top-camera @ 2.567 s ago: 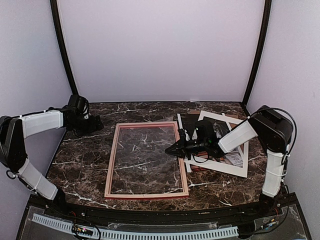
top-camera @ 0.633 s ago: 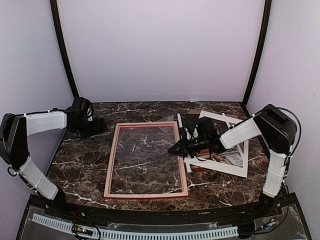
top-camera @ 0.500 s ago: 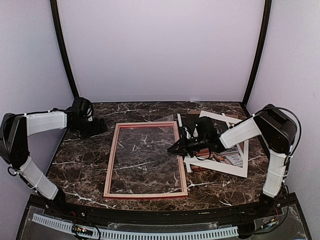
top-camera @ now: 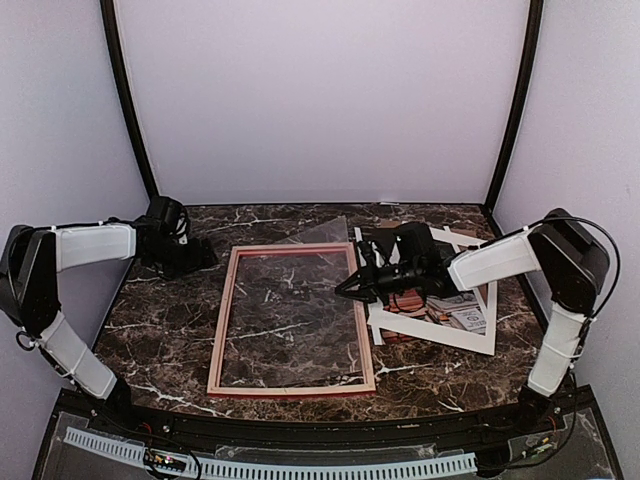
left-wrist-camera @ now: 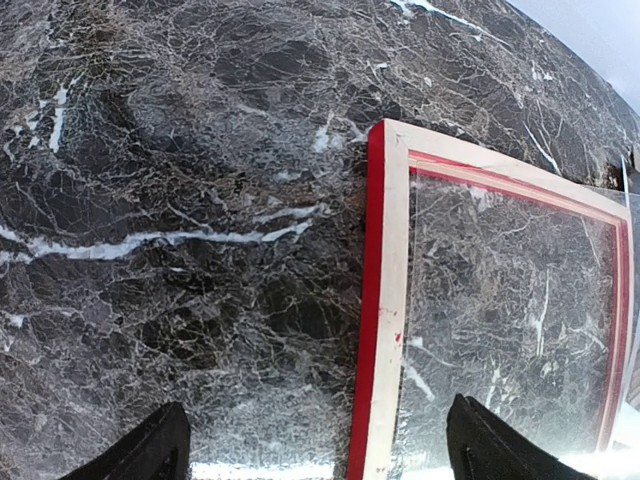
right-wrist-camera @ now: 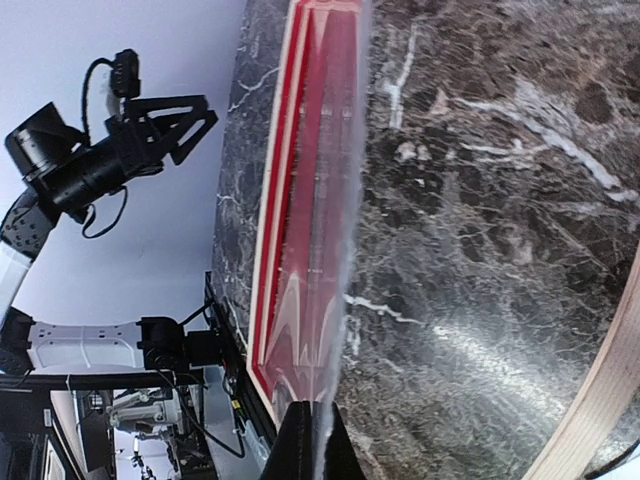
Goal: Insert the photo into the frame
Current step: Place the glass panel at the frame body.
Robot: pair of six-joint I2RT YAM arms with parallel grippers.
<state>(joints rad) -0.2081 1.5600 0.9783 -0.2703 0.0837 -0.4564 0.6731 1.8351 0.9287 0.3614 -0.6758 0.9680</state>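
Left gripper (top-camera: 198, 257) near the table's (top-camera: 160, 325) far-left corner, jaws spread wide, holding nothing. Frame (top-camera: 222, 330) flat at mid-table, paler side up, its far-left corner just beside that gripper. Right gripper (top-camera: 345, 289) over the frame's right rail, pinched tight on a clear sheet (top-camera: 325, 233), which is tilted up. White mat (top-camera: 430, 336) lies toward the right edge.

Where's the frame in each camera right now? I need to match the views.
Top external: the frame lies flat, centre of the picture.
Left wrist: the frame fills the right half, one corner up top.
Right wrist: the frame runs edge-on at upper left, behind the clear sheet.
Shared landmark: the dark marble table.
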